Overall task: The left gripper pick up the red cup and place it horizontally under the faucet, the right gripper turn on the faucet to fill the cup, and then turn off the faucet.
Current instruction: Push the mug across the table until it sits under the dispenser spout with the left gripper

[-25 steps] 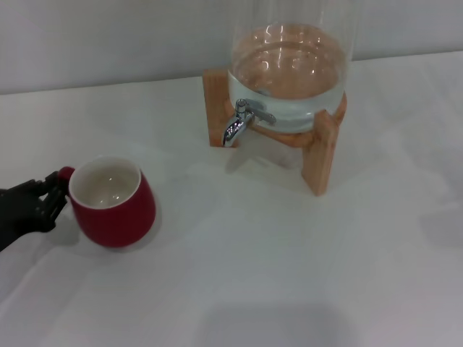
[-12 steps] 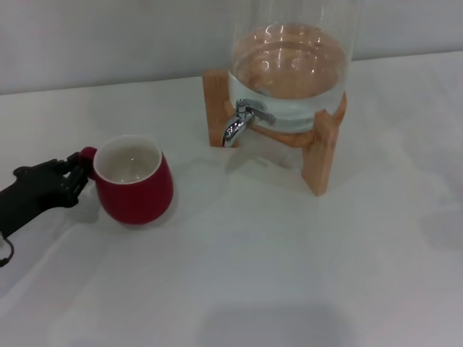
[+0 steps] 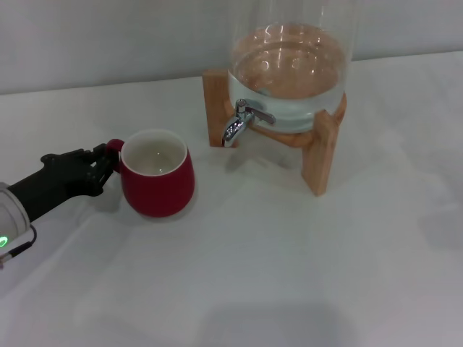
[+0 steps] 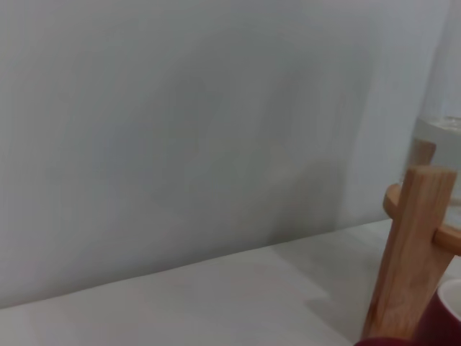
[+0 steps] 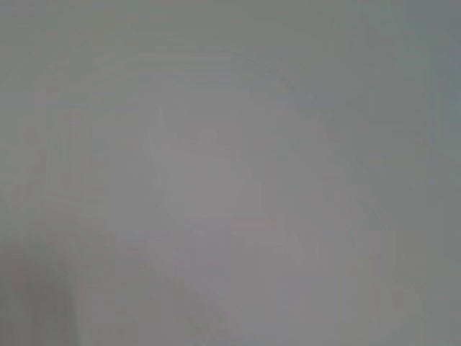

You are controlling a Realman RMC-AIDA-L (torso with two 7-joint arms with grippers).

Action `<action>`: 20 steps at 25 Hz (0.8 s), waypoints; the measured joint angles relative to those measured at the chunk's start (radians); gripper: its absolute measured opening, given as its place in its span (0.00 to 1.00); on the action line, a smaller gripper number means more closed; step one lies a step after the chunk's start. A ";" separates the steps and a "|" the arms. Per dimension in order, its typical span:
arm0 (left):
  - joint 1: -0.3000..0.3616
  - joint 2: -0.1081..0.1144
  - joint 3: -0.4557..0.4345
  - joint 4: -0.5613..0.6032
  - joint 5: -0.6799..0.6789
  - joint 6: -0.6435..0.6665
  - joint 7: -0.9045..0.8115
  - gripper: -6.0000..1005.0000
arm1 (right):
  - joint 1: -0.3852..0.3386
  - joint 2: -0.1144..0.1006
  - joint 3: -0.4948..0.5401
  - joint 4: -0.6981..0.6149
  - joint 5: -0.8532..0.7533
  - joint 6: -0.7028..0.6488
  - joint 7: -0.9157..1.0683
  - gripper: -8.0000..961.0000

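Standing upright on the white table [image 3: 304, 275], the red cup [image 3: 158, 184] is being held by its small loop handle, on which the left gripper [image 3: 103, 165] is clenched from the left. In the head view the cup's long axis is running vertically, its cream mouth is facing up and its handle is pointing left; it is sitting left of and nearer than the faucet [image 3: 237, 123], well apart from the down-curved spout. A slip is being risked: with only the handle pinched, the rounded glossy cup could pivot or tip. Stopped short, it could be missed by the stream, or the wooden stand [image 3: 322, 155] could be knocked by its rim.

In the left wrist view a sliver of the cup's red wall [image 4: 436, 328] is being shown just beside a wooden post [image 4: 410, 252].

In the right wrist view only blank grey is being shown; the right gripper is not being seen anywhere.
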 joint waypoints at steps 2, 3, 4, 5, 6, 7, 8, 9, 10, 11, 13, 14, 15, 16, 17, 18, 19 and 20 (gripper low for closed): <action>-0.009 0.000 0.000 -0.007 0.002 0.004 -0.001 0.16 | -0.001 0.001 0.000 0.000 0.000 0.004 0.000 0.75; -0.013 0.000 0.000 -0.010 0.003 0.007 -0.002 0.16 | -0.001 0.001 0.000 0.000 0.000 0.007 0.000 0.75; -0.020 -0.001 0.000 -0.017 0.004 0.011 -0.002 0.16 | -0.001 0.001 0.000 0.001 0.000 0.011 0.000 0.75; -0.029 -0.001 0.001 -0.028 0.005 0.017 -0.002 0.16 | -0.001 0.001 0.000 0.001 0.000 0.014 0.000 0.75; -0.038 -0.001 0.003 -0.037 0.005 0.024 -0.002 0.16 | -0.001 0.001 0.000 0.001 0.000 0.016 0.000 0.75; -0.045 -0.001 0.007 -0.044 0.005 0.032 -0.002 0.16 | -0.001 0.001 0.000 0.001 0.000 0.016 0.000 0.75; -0.050 -0.001 0.011 -0.049 0.006 0.039 -0.002 0.16 | -0.001 0.001 0.000 0.001 -0.001 0.017 0.000 0.75; -0.053 -0.001 0.014 -0.052 0.006 0.043 -0.002 0.16 | -0.001 0.001 0.000 0.001 -0.004 0.021 0.000 0.75; -0.056 -0.001 0.024 -0.053 0.006 0.048 -0.003 0.16 | -0.001 0.001 0.000 0.001 -0.005 0.022 0.000 0.75; -0.058 -0.001 0.031 -0.054 0.004 0.050 -0.005 0.16 | -0.001 0.001 0.000 0.001 -0.006 0.022 0.000 0.75; -0.062 -0.001 0.038 -0.054 0.001 0.052 -0.011 0.16 | -0.001 0.001 -0.003 0.001 -0.006 0.023 -0.001 0.75; -0.064 -0.002 0.039 -0.055 0.001 0.052 -0.014 0.16 | -0.001 0.001 -0.004 0.001 -0.006 0.023 -0.002 0.75; -0.066 -0.001 0.039 -0.055 0.001 0.052 -0.017 0.16 | -0.001 0.001 -0.005 0.001 -0.007 0.024 -0.004 0.75; -0.069 -0.001 0.039 -0.055 0.001 0.052 -0.020 0.16 | -0.001 0.001 -0.007 0.001 -0.007 0.024 -0.008 0.75; -0.071 -0.002 0.042 -0.055 0.001 0.052 -0.023 0.16 | -0.001 0.001 -0.009 0.002 -0.007 0.024 -0.013 0.75; -0.073 -0.001 0.048 -0.055 0.001 0.052 -0.027 0.16 | -0.001 0.001 -0.009 0.002 -0.007 0.024 -0.016 0.75; -0.074 -0.001 0.053 -0.055 0.001 0.052 -0.029 0.16 | -0.001 0.001 -0.010 0.002 -0.007 0.024 -0.020 0.75; -0.078 -0.001 0.061 -0.056 0.001 0.052 -0.033 0.16 | 0.000 0.001 -0.010 0.003 -0.008 0.024 -0.023 0.75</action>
